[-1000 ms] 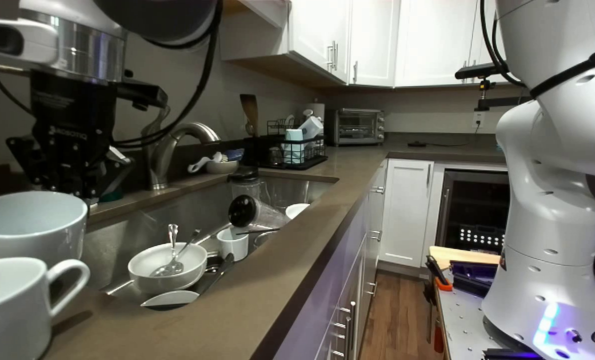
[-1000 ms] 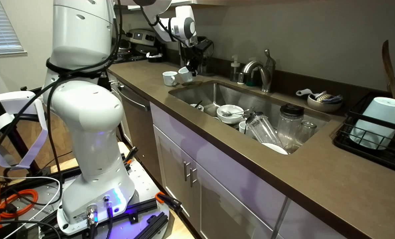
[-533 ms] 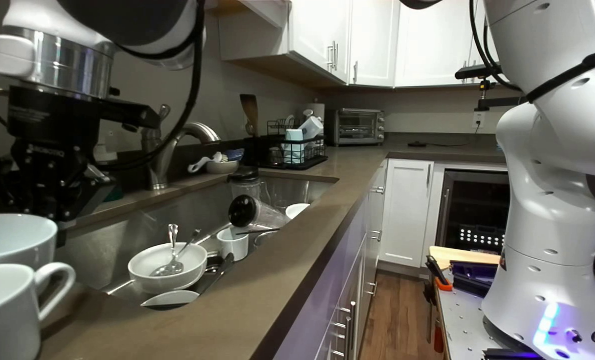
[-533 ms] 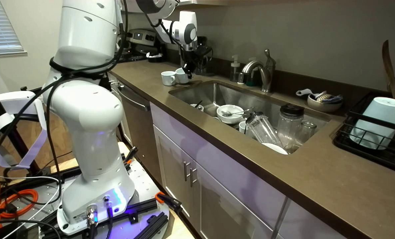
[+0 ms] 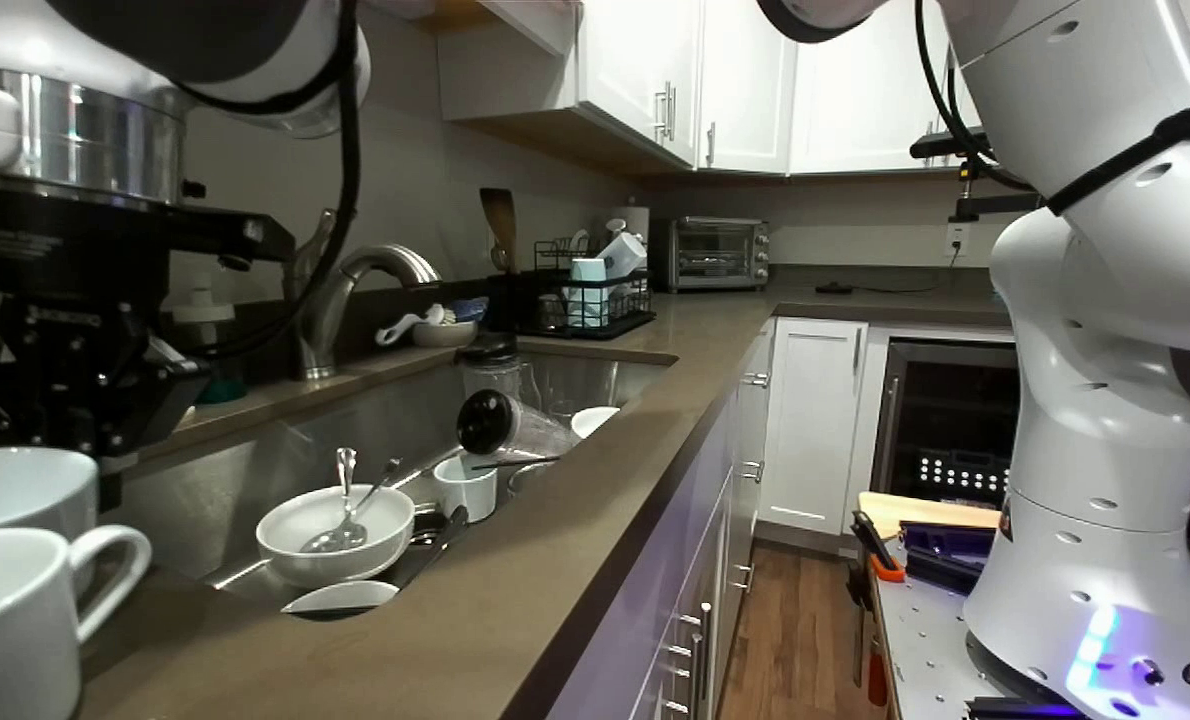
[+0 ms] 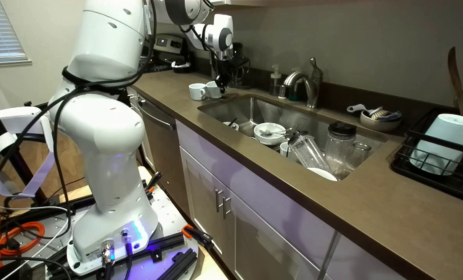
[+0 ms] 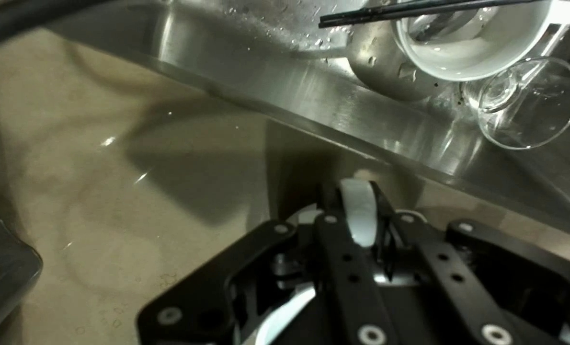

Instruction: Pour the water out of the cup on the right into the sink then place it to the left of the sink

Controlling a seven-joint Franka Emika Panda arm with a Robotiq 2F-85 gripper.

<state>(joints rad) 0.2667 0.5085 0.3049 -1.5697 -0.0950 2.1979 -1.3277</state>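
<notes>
Cup (image 6: 213, 91) near upright at 10 o'clock of the sink (image 6: 270, 111) in an exterior view, just outside its corner, over the countertop (image 6: 371, 202); whether its base rests there, cannot tell. Gripper (image 7: 355, 191) narrow, fingertips pinched on a white part of the cup in the wrist view; handle or wall, cannot tell.

Nearest obstruction: second white mug (image 5: 5, 630), at 6 o'clock of the cup in an exterior view, just beside it, hiding its lower part.

Wrist view, from the fingertips: white vessel (image 7: 515, 40) under dark sticks (image 7: 409, 13) at 1 o'clock, drinking glass (image 7: 529, 103) at 2, both in the sink.

Sink crowded. From its centre in an exterior view: white bowl (image 6: 269, 140) with a spoon (image 6: 266, 133) at 9 o'clock, clear lidded bottle (image 6: 309, 151) leaning at 5, upright jar (image 6: 339, 151) at 4. Along the back: pump bottle (image 6: 275, 83) at 11 o'clock, faucet (image 6: 311, 91) at 1. Farther out at 3: shallow bowl (image 6: 375, 123) holding a brush (image 6: 379, 114), then dish rack (image 6: 430, 184).
</notes>
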